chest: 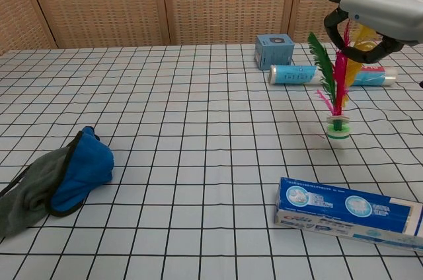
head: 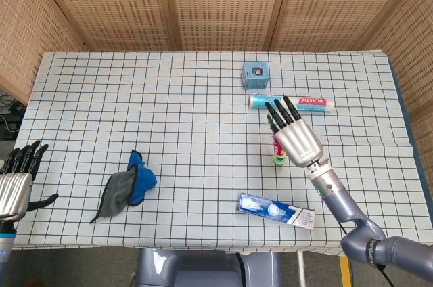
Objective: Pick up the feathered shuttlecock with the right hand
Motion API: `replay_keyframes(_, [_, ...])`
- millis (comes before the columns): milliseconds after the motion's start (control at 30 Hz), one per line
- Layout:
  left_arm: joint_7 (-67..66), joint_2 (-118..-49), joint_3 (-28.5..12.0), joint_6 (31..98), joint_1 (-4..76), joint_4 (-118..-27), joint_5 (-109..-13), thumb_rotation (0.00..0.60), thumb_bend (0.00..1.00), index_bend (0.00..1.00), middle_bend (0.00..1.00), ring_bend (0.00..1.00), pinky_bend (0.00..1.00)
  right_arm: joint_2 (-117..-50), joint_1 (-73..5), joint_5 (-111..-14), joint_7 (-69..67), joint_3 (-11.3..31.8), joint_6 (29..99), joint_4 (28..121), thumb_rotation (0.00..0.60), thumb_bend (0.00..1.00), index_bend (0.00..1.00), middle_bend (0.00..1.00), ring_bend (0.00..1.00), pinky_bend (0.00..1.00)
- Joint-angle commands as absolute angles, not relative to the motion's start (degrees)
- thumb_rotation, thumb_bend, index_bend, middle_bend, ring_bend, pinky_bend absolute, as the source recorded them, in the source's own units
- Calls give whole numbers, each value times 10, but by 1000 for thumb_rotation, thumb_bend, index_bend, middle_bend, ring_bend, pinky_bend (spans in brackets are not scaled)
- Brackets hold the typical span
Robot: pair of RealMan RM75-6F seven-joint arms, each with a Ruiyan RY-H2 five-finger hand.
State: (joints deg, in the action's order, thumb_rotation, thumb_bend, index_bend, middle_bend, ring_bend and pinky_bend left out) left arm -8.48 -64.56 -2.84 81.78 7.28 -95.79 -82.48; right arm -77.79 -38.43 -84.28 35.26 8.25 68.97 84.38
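Note:
The feathered shuttlecock [chest: 339, 88] has green, pink and yellow feathers and a green-white round base. It hangs upright, base down, from my right hand [chest: 377, 6], which grips the feather tips at the upper right of the chest view. In the head view the right hand [head: 295, 139] covers most of it; only the shuttlecock's pink feathers, a bit of green feather and the base [head: 279, 157] show at the hand's left edge. I cannot tell whether the base touches the cloth. My left hand [head: 15, 184] holds nothing, with its fingers apart, at the table's near left edge.
A blue box [chest: 274, 51] and a white-blue tube [chest: 294, 74] lie just behind the shuttlecock. A blue toothpaste carton [chest: 350, 212] lies in front of it near the front edge. A blue and grey cloth [chest: 59, 181] is bunched at the front left.

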Motion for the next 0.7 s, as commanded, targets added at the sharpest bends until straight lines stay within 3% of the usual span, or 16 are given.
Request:
replay_keyframes(33, [-84, -645, -28, 819, 72, -958, -825, 600, 0, 0, 0, 0, 0, -783, -379, -850, 362, 74, 695, 844, 600, 657, 750, 128, 0, 0])
replay_keyframes(300, [-81, -643, -28, 820, 72, -959, -827, 600, 0, 0, 0, 0, 0, -803, -355, -886, 370, 42, 721, 844, 600, 647, 747, 129, 0, 0])
replay_keyframes(400, [-83, -644, -26, 821, 71, -959, -829, 600, 0, 0, 0, 0, 0, -807, -350, -913, 367, 33, 738, 848, 600, 592, 739, 131, 0, 0])
replay_keyframes(433, [-83, -644, -26, 822, 71, -960, -830, 600, 0, 0, 0, 0, 0, -808, -348, -921, 367, 31, 743, 848, 600, 531, 719, 131, 0, 0])
replay_keyframes(500, [-83, -644, -24, 823, 70, -961, -833, 600, 0, 0, 0, 0, 0, -810, -345, -929, 369, 28, 746, 849, 600, 337, 635, 120, 0, 0])
replay_keyframes(533, [-83, -644, -24, 824, 70, -961, -834, 600, 0, 0, 0, 0, 0, -809, -344, -930, 370, 27, 745, 851, 600, 190, 542, 103, 0, 0])
replay_keyframes(600, [-83, -643, -23, 826, 69, -962, -836, 600, 0, 0, 0, 0, 0, -806, -342, -928, 367, 25, 739, 859, 600, 31, 319, 57, 0, 0])
replay_keyframes(667, [-81, -643, -22, 829, 68, -963, -839, 600, 0, 0, 0, 0, 0, -802, -340, -928, 364, 24, 737, 867, 600, 0, 98, 19, 0, 0])
replay_keyframes(700, [-80, -642, -22, 830, 67, -963, -840, 600, 0, 0, 0, 0, 0, -800, -339, -931, 363, 24, 738, 869, 600, 0, 58, 15, 0, 0])
